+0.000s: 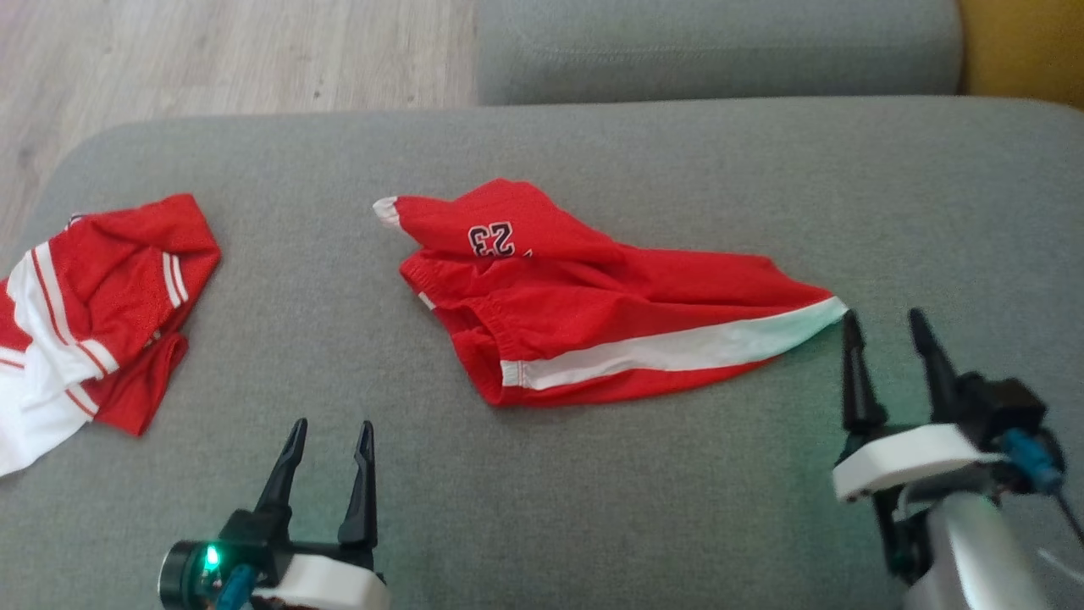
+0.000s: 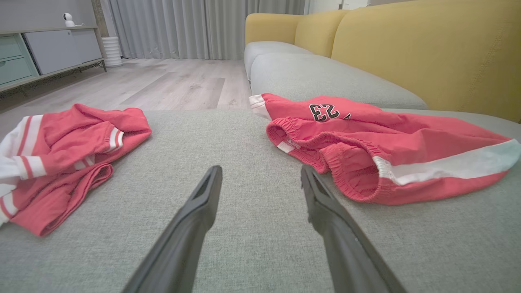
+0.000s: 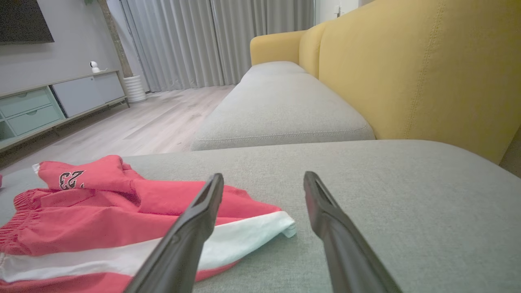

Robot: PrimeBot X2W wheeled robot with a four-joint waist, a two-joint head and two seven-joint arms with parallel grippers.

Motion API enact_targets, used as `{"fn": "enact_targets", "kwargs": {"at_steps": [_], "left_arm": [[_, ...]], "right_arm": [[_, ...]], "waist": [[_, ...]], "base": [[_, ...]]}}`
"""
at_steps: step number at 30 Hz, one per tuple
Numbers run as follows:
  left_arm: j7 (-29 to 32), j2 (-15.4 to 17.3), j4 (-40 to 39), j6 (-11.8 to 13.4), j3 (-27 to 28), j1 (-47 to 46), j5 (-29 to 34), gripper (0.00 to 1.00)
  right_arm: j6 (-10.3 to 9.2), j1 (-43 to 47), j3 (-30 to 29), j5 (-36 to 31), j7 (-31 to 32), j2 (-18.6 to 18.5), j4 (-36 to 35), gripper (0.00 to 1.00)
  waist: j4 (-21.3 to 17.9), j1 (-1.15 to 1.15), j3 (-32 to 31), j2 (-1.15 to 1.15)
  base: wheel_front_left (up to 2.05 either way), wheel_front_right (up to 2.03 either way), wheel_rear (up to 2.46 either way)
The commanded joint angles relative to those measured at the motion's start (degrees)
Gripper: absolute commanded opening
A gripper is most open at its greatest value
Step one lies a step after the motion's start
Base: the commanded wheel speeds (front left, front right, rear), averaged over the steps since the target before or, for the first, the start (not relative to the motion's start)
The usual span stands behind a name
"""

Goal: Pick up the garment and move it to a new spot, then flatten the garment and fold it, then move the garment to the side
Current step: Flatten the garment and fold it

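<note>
On grey sofa cushion [image 1: 593,508], right gripper [image 1: 882,315] open, empty, just beside red shorts [image 1: 610,313] at striped corner. Crumpled garment [image 1: 102,313] lies near left gripper [image 1: 334,424], also open.

So the garment [image 1: 110,288] we've got is a bright red knit shirt with white panels edged in thin red-and-white stripes. It's not laid flat at all, just a crumpled heap with folds going every direction. It sits on the far left of the grey cushion [image 1: 593,508], well apart from the red shorts [image 1: 593,322] in the middle. In the head view the picture's left edge cuts part of it off. We can see one red bit with two short white stripes bunched on top, and a red flap sticking out along the near side. From the left wrist view [image 2: 69,162] it's the same rumpled pile, white parts toward the left.
</note>
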Motion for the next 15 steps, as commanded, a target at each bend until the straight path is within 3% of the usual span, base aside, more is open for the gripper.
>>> {"fn": "enact_targets", "kwargs": {"at_steps": [1,7,15], "left_arm": [[-0.29,0.07,-1.6,0.56,2.11,-1.42,0.4,1.0],[-0.29,0.07,-1.16,0.66,1.47,0.15,0.07,1.0],[-0.29,0.07,-0.33,-0.99,-3.39,-1.48,-3.89,1.0]], "right_arm": [[-0.04,-0.66,1.99,0.04,-0.23,0.01,-1.61,1.0],[-0.04,1.58,7.56,3.94,-0.23,0.07,0.53,1.0],[-0.04,0.75,8.27,3.86,-0.23,0.08,0.55,1.0]], "waist": [[-0.42,0.0,-0.79,0.0],[-1.13,0.0,-2.4,0.0],[-3.98,0.0,-0.51,0.0]], "base": [[0.0,0.0,0.0],[0.0,0.0,0.0],[0.0,0.0,0.0]]}}
